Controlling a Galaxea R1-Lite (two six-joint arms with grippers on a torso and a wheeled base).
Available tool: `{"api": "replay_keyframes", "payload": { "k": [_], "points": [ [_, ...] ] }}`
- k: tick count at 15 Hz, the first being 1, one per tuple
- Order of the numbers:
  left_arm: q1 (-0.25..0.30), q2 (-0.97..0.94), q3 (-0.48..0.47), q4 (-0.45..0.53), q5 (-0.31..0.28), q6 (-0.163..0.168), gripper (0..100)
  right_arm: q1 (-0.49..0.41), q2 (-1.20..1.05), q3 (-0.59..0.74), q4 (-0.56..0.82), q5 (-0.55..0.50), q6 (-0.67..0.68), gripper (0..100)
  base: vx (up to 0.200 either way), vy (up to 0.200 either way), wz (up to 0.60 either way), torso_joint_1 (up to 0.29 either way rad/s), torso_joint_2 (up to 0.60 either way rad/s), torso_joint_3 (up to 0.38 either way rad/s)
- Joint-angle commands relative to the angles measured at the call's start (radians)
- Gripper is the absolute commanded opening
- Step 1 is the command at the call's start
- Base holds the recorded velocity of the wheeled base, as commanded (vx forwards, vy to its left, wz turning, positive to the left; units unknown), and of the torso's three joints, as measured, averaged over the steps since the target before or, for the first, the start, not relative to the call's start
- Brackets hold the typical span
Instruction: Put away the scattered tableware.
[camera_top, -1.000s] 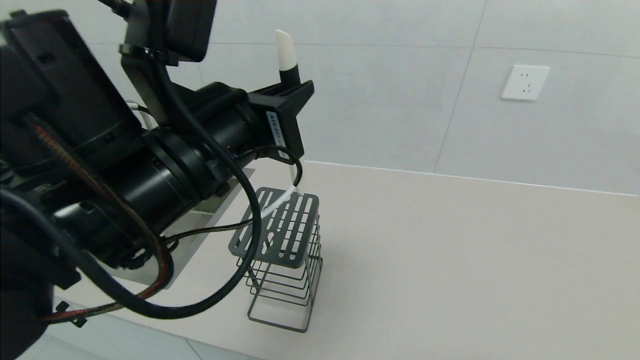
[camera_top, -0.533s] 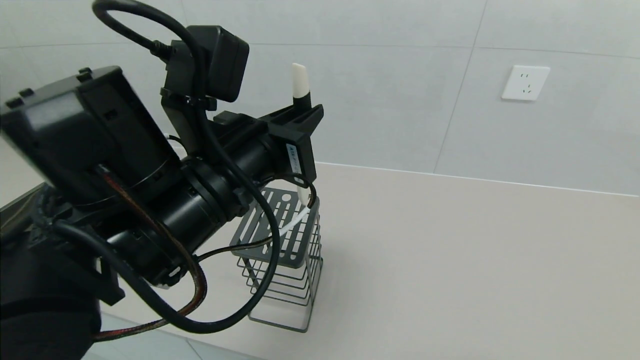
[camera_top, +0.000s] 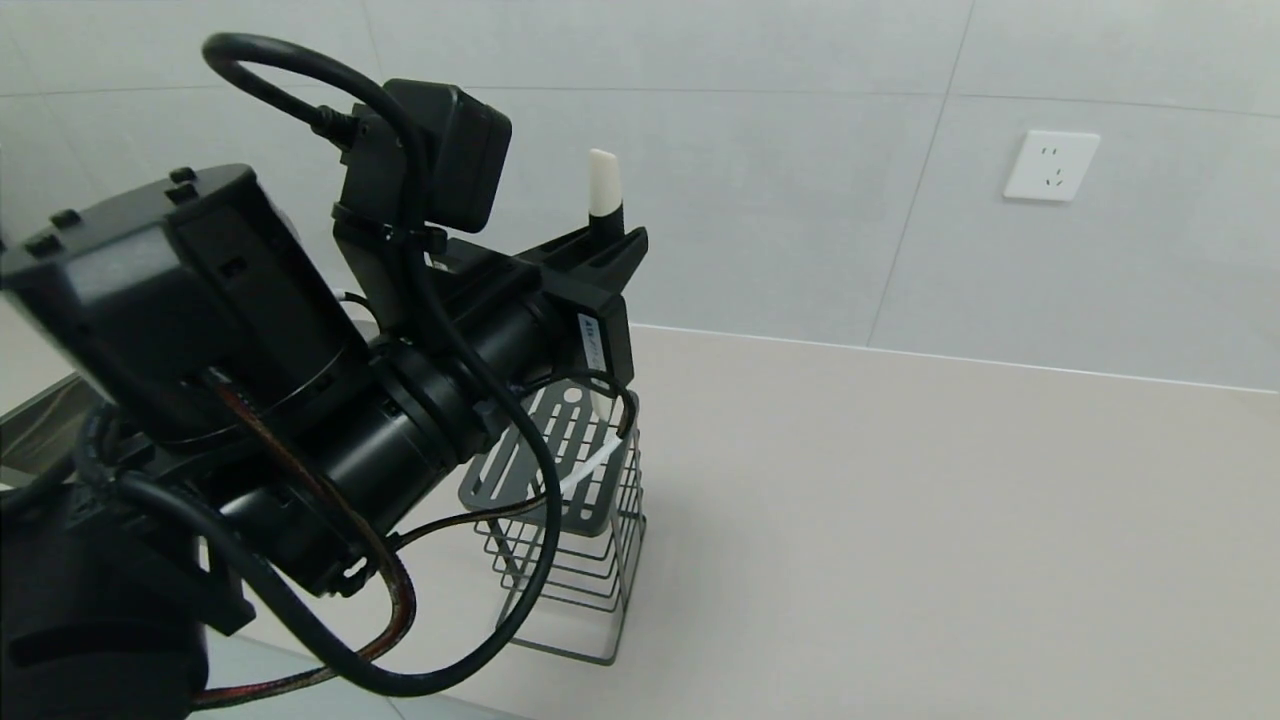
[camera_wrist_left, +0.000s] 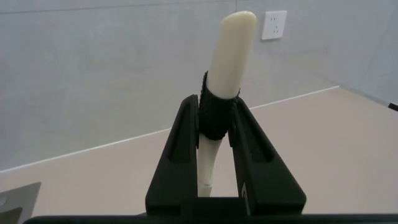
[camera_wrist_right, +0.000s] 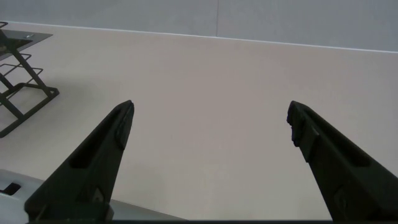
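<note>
R gripper (camera_wrist_right: 211, 121) hangs over the near edge of the counter (camera_top: 900, 500), fingers spread wide w/ nothing between them. Farther in, L gripper (camera_top: 605, 240) has its fingers clamped on a white-handled utensil (camera_top: 600, 180), held upright w/ its lower end right at the slotted top of the wire utensil holder (camera_top: 570, 580); can't tell if the tip is in a slot yet. Looks like the last bit for this piece, i.e. lower it in and let go; whether other tableware is left, can't tell.

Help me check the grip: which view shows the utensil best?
Left wrist view: the white utensil fills the centre, clamped in the left gripper. Head view shows it smaller, partly behind the gripper, above the wire rack.
</note>
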Motion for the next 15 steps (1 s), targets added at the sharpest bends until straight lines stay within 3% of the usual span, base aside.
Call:
{"api": "replay_keyframes", "payload": {
  "k": [1,3,7,10,12,15],
  "points": [
    [0.000,0.011,0.002,0.000,0.004,0.000,0,0.000,0.003,-0.001,-0.002,0.000,0.000,100,0.000,0.000,0.00,0.000,0.00,0.000],
    [0.000,0.016,-0.002,0.000,0.047,0.000,0,0.000,0.003,0.000,-0.002,0.000,0.000,100,0.000,0.000,0.00,0.000,0.00,0.000],
    [-0.006,0.019,-0.020,0.013,0.080,-0.009,0,0.000,0.003,0.000,0.000,0.000,0.000,100,0.000,0.000,0.00,0.000,0.00,0.000],
    [-0.082,0.042,-0.078,0.013,0.167,-0.016,0,0.000,0.003,-0.001,0.000,-0.003,0.000,100,0.000,0.000,0.00,0.000,0.00,0.000],
    [-0.069,0.050,-0.064,0.013,0.172,-0.046,0,0.000,0.003,0.000,-0.002,-0.003,0.000,100,0.000,0.000,0.00,0.000,0.00,0.000],
    [-0.052,0.062,-0.063,0.011,0.173,-0.051,0,0.000,0.003,0.000,-0.002,-0.003,-0.002,100,0.000,0.000,0.00,0.000,0.00,0.000]
  ]
}}
